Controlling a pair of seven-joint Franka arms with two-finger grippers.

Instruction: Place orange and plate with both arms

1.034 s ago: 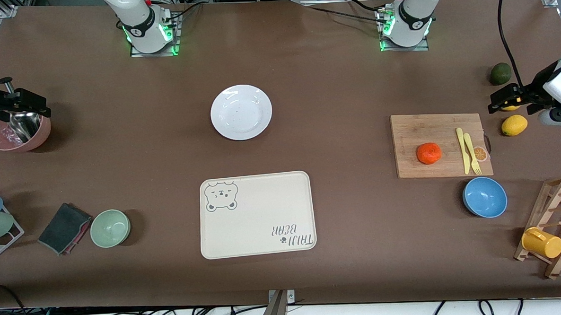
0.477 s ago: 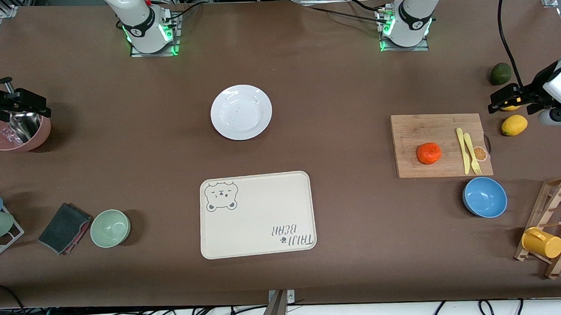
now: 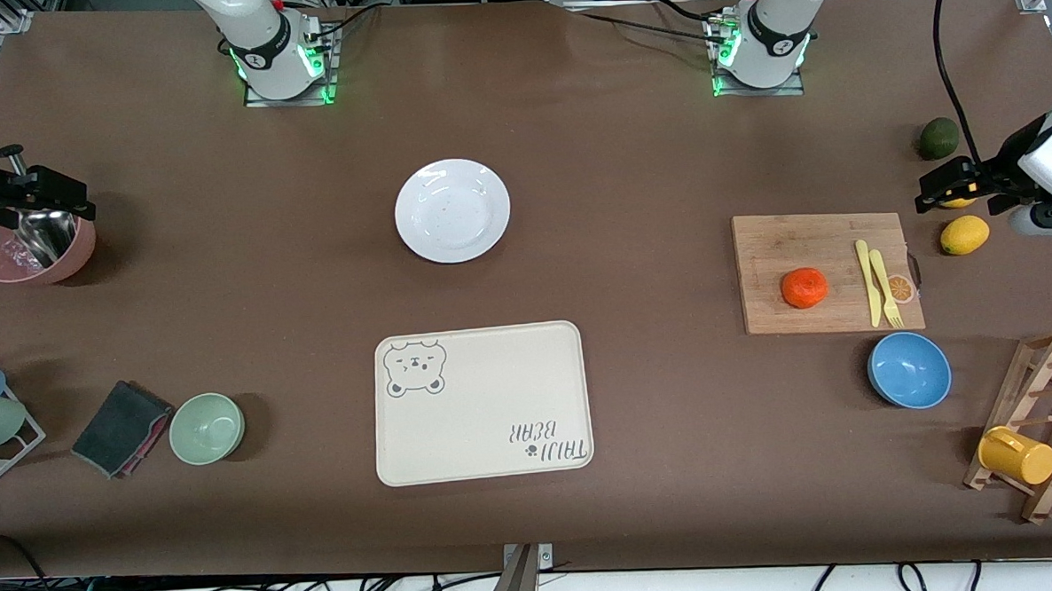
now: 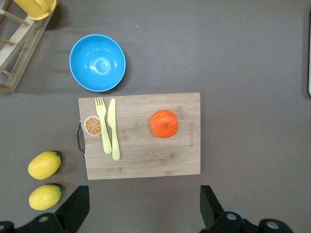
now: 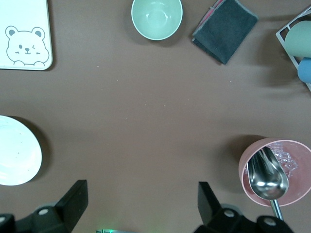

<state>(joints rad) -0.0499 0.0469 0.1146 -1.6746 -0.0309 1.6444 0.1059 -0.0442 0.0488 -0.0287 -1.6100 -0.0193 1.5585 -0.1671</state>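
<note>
Orange (image 3: 803,287) on board (image 3: 781,240), plate (image 3: 452,211) apart; both jaws wide open, empty.

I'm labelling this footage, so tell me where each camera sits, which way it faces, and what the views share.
Front view: high across the table, facing both arm bases; plate mid-table, both arms wait at the table's ends.
Left wrist view: looks straight down on the orange on the cutting board; left gripper open.
Right wrist view: looks down on bare table beside the pink bowl; right gripper open.
Shared: front and left wrist views show the orange; front and right show the plate.
</note>
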